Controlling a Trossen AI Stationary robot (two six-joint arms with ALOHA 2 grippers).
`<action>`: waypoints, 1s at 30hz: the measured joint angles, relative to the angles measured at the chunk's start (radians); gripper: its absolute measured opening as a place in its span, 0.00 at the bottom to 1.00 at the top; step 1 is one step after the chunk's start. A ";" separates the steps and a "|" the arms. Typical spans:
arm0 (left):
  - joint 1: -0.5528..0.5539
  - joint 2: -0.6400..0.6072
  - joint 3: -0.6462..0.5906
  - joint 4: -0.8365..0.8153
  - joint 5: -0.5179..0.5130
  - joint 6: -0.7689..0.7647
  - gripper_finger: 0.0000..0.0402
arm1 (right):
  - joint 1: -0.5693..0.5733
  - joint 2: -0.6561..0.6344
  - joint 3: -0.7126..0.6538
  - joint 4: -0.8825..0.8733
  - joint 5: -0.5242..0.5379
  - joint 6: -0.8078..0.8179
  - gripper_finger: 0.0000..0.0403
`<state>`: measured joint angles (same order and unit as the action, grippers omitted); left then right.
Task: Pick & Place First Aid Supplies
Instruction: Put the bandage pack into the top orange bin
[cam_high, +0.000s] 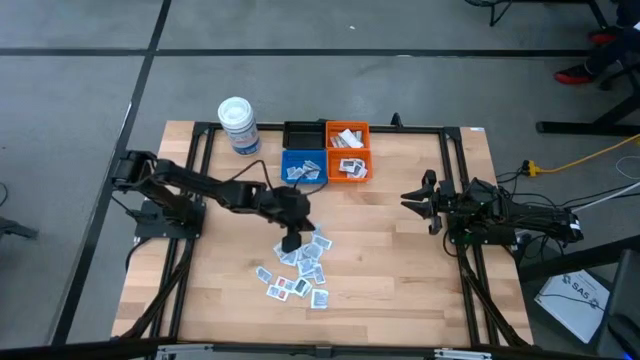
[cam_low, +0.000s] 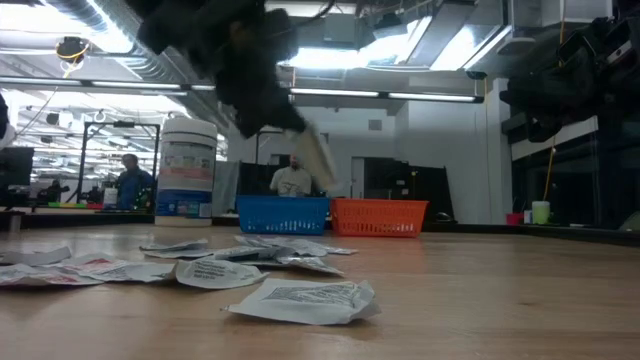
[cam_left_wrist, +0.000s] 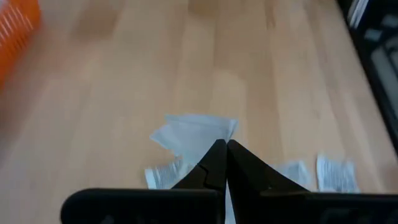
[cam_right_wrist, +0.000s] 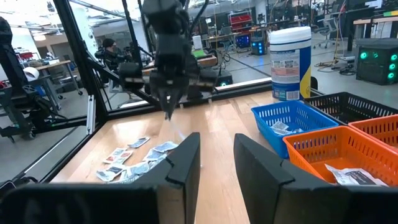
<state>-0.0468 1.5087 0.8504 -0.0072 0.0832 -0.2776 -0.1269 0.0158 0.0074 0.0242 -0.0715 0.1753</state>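
Wooden table (cam_high: 400, 250) carries everything; largest item is the white tub (cam_high: 238, 125), parked at the far edge, well behind the left gripper (cam_high: 291, 240) and clear of the working area

Four bins sit in a tight block just beyond the left gripper: black bin (cam_high: 304, 134) at the back, blue bin (cam_high: 303, 167) nearest, two orange bins (cam_high: 348, 153) beside them. Blue and orange already hold a few packets, so they read as the drop points, kept close to shorten each carry

Loose sachets (cam_high: 300, 270) lie in a scatter directly under and just in front of the left gripper, flat on the wood, some overlapping. That is the stock not yet sorted

Left gripper hangs over the far edge of the scatter, fingers pinched together on one sachet (cam_left_wrist: 194, 134), which juts out past the tips and shows lifted off the table in the low view. Pinching an edge probably suits a thing this flat and limp

Right gripper (cam_high: 424, 199) waits well off to the side, fingers apart and holding nothing, likely kept out of the left arm's path
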 joint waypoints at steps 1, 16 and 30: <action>0.007 0.000 0.008 0.012 0.000 0.002 0.00 | 0.000 0.000 0.000 0.000 0.000 0.000 0.25; 0.176 -0.001 0.109 0.162 -0.002 0.140 0.00 | 0.000 0.000 0.000 0.000 0.000 0.000 0.25; 0.407 0.135 0.362 0.007 0.014 0.373 0.00 | 0.000 0.000 0.000 0.000 0.000 0.000 0.25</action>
<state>0.3601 1.6438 1.2128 -0.0006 0.0971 0.0957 -0.1272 0.0154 0.0072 0.0242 -0.0711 0.1755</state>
